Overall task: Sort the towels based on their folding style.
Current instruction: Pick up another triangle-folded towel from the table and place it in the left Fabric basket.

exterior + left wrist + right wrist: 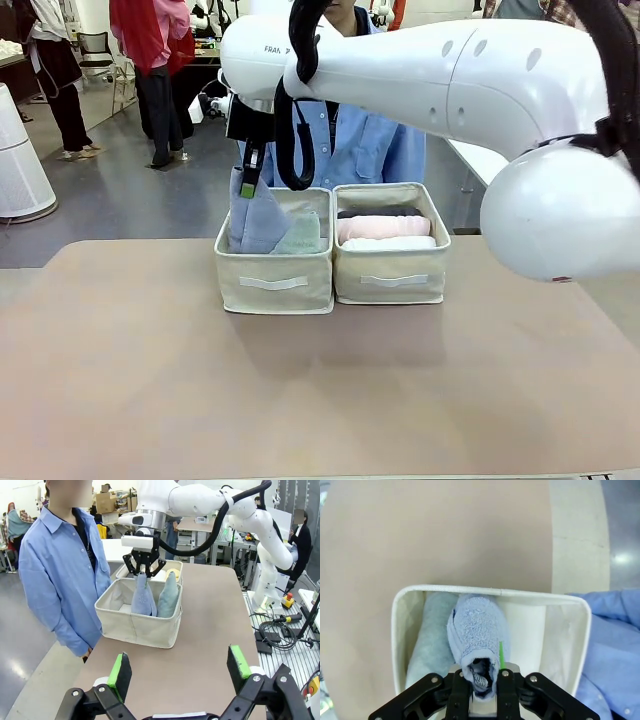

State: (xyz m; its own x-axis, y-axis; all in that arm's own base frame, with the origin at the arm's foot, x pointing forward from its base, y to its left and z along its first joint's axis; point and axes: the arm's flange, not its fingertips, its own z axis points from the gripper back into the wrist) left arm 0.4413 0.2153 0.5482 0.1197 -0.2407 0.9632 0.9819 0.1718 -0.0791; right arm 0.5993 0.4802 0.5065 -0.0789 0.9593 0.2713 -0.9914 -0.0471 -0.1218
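While my right tool [247,185] clenches the blue cone [255,215] over the left box [272,282], pink, white and grey rolls [383,227] fill its neighbour. Left wrist: my left tool [179,672] hovers released above the tabletop [210,630]. Right wrist: mint cone [427,640] alongside.

Two beige boxes [275,283] side by side — person [60,575] behind.

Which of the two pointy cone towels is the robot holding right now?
The periwinkle-blue cone towel: the right end effector is shut on its tip as it stands in the left fabric box. The mint-green cone towel stands free beside it.
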